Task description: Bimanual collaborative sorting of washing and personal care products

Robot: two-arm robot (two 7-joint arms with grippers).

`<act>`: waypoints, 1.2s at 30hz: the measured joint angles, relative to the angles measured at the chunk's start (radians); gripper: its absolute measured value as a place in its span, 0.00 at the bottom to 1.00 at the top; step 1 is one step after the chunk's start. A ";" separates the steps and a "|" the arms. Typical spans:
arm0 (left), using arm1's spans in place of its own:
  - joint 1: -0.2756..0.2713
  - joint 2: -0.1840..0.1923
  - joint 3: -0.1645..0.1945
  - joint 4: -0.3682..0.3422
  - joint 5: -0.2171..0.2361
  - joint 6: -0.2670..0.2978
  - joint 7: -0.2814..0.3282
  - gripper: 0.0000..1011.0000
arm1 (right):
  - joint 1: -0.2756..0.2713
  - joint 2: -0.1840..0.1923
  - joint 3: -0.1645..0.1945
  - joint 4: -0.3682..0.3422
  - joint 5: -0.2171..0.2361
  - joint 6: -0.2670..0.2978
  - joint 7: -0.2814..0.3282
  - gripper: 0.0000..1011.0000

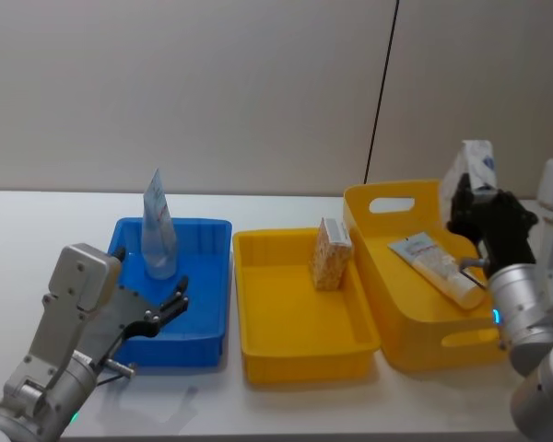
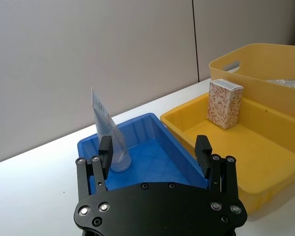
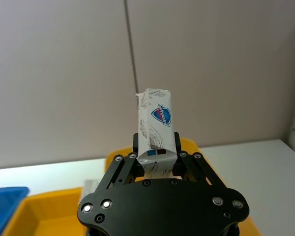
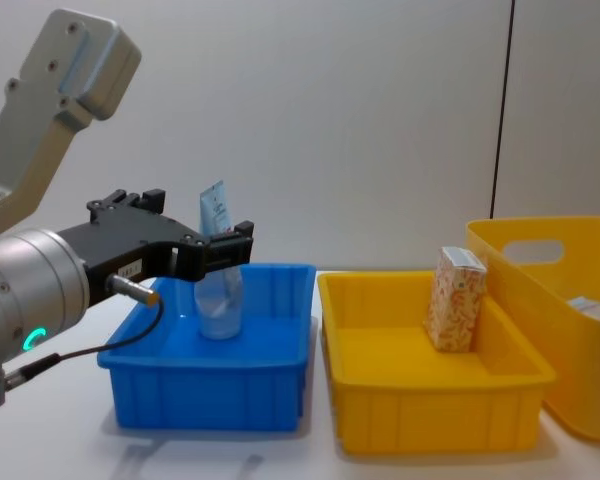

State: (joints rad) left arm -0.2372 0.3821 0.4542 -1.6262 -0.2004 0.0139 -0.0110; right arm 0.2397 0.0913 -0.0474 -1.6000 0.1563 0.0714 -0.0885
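One grey-blue tube (image 1: 158, 227) stands in blue bin (image 1: 207, 327); orange-speckled carton (image 1: 331, 254) in yellow tray (image 1: 295, 354).

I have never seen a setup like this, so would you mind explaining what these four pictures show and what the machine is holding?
This is a two-armed robot sorting toiletries at a white table. One picture looks down from its head, one looks across from its chest, and two come from cameras on its wrists.

On the table stand three containers: a blue bin, a yellow tray in the middle and a taller yellow basket with handle holes.

A grey-blue tube stands upright in the blue bin. An orange-speckled carton stands in the yellow tray. A clear tube with a blue-white label lies in the basket.

The left gripper hangs open over the near end of the blue bin, holding nothing. The right gripper is raised above the basket, shut on a white-and-blue carton.
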 joint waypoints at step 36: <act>0.000 0.000 0.000 0.000 0.000 0.000 0.000 0.99 | 0.083 -0.035 0.040 0.190 -0.029 0.315 -0.069 0.38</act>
State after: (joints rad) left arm -0.2372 0.3821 0.4542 -1.6262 -0.2004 0.0139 -0.0109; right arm 0.3230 0.0559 -0.0078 -1.4098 0.1270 0.3863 -0.1579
